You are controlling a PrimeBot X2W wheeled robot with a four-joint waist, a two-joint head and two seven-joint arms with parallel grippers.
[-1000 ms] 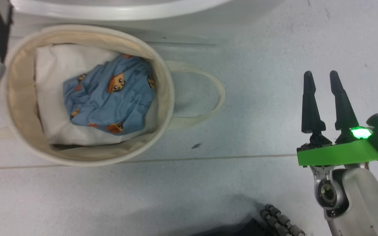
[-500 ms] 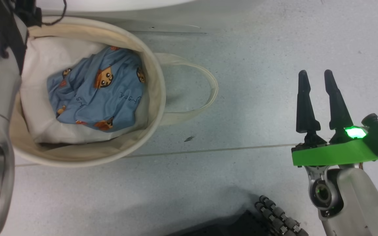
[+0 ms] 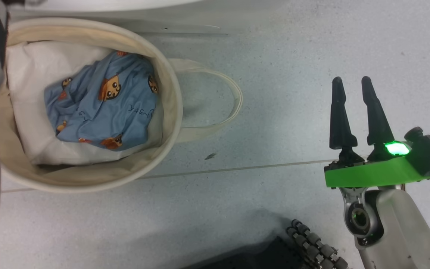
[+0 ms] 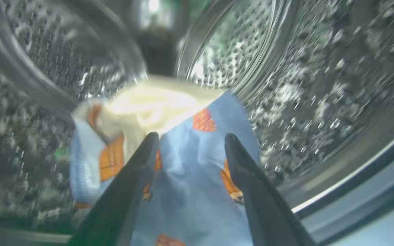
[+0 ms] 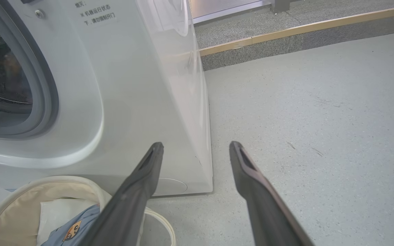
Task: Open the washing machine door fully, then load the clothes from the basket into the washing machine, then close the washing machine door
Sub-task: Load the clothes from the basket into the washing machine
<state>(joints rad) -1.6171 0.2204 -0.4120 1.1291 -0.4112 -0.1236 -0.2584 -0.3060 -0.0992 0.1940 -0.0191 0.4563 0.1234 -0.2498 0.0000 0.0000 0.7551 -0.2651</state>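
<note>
The left gripper (image 4: 190, 136) reaches deep into the perforated steel drum (image 4: 303, 85). Its two long dark fingers are spread wide and pinch nothing. A light blue garment printed with orange-brown cartoon figures (image 4: 190, 184) lies between those fingers and just past their tips. Its cream lining (image 4: 149, 102) is bunched farther in against the drum wall.

The right arm's pale forearm (image 3: 398, 224) rises to a bright green wrist band (image 3: 368, 173). The right gripper (image 3: 351, 80) points straight ahead, fingers parted wide and empty above the speckled grey floor (image 3: 274, 56).

Well to the left of these fingers sits the round cream canvas basket (image 3: 170, 86). It holds a second blue printed garment (image 3: 99, 108) on white padding (image 3: 32, 74). One loop handle (image 3: 233, 97) lies flat on the floor on the fingers' side. Beyond the left finger stands the white front-loading washing machine (image 5: 132, 85).
</note>
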